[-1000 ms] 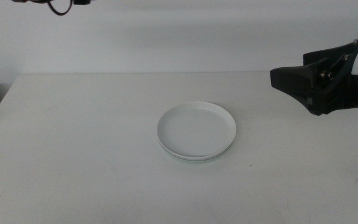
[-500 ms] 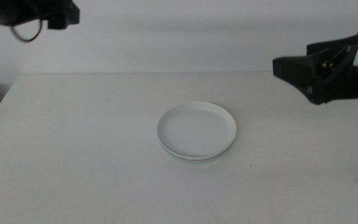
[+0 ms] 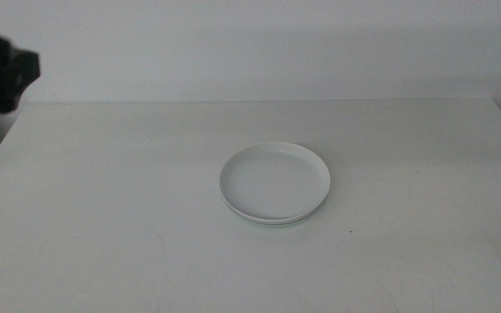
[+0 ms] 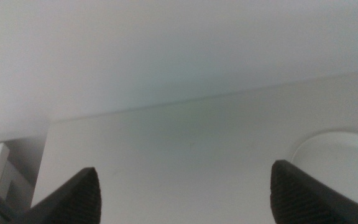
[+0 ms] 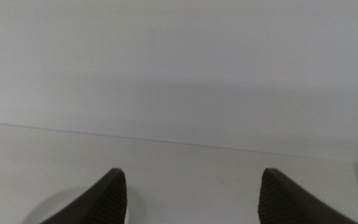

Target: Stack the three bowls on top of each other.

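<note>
Three bowls made one stack (image 3: pixel 274 184) at the middle of the table (image 3: pixel 103 226), and that was where the task's things sat: a white bowl (image 3: pixel 274 178) on top, with only thin rim edges of the ones beneath peeking out along its near side, too slim to tell grey from mint. Nothing else lay on the near half of the table, and neither arm reached over it.

From the stack outward, the one relation that mattered was this: both claws stood well apart from the bowls, with nothing between their jaws. The left gripper (image 4: pixel 185 190) hung released, jaws spread wide, and its wrist camera caught the white bowl's rim off to one side, not between the jaws at all. In the middle view only a dark, blurred part of the left arm (image 3: pixel 3 71) showed at the far left edge, by the table's far corner. The right gripper (image 5: pixel 188 190) was likewise released, jaws wide, looking across bare table toward the far wall (image 3: pixel 259 43); it did not appear in the middle view.

Judged from how things lay, the stacking looked complete. A round stack has no long axis to line up with, so any further approach could come from either side; which arm stood nearer could not be told.
</note>
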You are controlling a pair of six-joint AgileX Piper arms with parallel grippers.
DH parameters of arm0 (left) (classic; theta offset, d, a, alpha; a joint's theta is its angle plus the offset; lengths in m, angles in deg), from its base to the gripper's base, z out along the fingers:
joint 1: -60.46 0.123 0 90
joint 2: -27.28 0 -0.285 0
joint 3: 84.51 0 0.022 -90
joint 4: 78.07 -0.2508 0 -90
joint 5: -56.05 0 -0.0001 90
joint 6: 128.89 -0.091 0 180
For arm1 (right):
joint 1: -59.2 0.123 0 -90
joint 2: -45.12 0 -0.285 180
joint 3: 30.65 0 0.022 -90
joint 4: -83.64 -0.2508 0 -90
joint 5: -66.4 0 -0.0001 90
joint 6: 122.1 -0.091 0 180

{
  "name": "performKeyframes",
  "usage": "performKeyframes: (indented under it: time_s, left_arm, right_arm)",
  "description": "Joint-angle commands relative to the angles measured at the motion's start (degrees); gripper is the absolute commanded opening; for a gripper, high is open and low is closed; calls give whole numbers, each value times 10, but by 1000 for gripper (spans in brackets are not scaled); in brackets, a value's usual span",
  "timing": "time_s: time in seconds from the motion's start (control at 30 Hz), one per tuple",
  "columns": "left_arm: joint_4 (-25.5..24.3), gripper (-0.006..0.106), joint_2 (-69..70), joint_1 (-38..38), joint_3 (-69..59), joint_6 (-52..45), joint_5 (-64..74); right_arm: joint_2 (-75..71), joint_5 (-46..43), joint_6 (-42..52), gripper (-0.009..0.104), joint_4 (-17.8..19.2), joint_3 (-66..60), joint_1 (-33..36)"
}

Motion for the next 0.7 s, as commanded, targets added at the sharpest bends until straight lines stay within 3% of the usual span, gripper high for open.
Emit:
performKeyframes:
  time_s: [0.0,0.37,0.67]
  left_arm:
    - [0,102,53,1,-39,22,-89]
    - [35,102,209,1,-282,20,-236]
    - [35,102,215,1,-305,18,-323]
  right_arm:
    - [-57,-7,30,54,-10,-10,-23]
    - [-284,-71,80,54,-12,-236,-24]
    - [-324,-64,82,54,-42,-278,-24]
